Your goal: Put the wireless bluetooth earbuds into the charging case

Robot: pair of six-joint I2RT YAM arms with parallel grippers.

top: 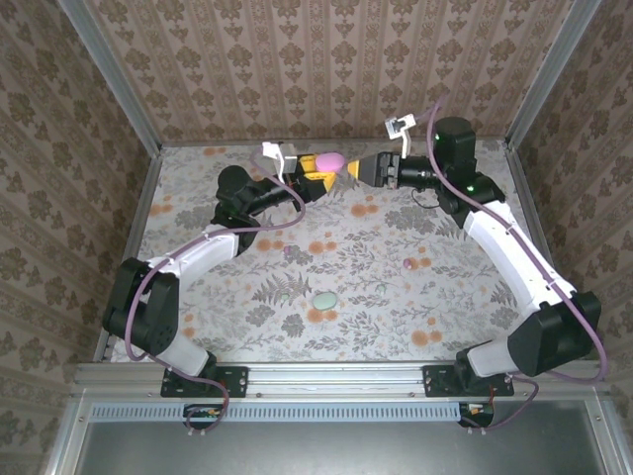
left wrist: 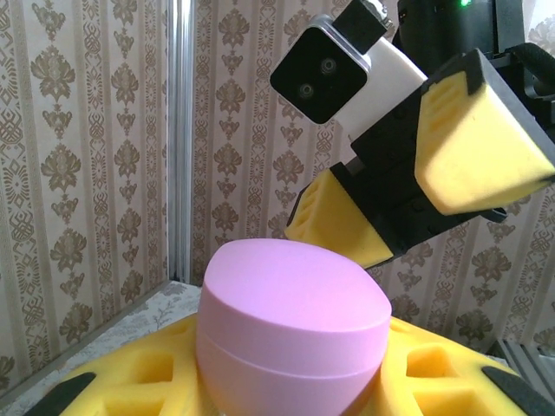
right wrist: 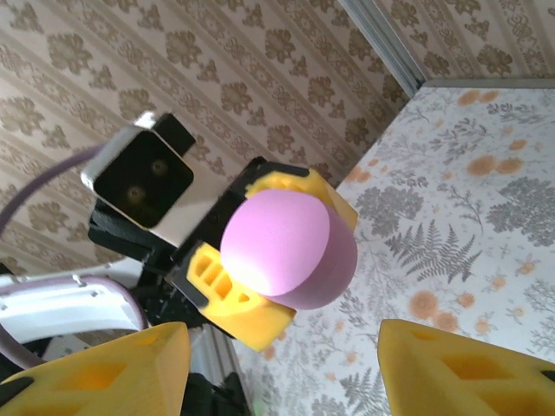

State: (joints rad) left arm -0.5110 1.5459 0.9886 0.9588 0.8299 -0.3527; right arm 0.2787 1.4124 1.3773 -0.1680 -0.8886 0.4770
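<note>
My left gripper (top: 321,170) is shut on a pink oval charging case (top: 329,160), held up in the air near the back wall. Its lid is closed, with a seam round the body (left wrist: 290,334) between the yellow pads (left wrist: 108,381). My right gripper (top: 364,168) faces the case from the right, open and apart from it. The case (right wrist: 282,243) sits ahead of its spread fingertips (right wrist: 460,364). Two tiny earbuds lie on the table: one (top: 290,251) left of centre, one (top: 408,263) to the right.
A mint oval case (top: 324,300) lies on the floral table (top: 198,208) nearer the front. Patterned walls with metal corner posts (top: 109,74) close in the back and both sides. My right gripper's fingers (left wrist: 481,143) are just to the right of the pink case.
</note>
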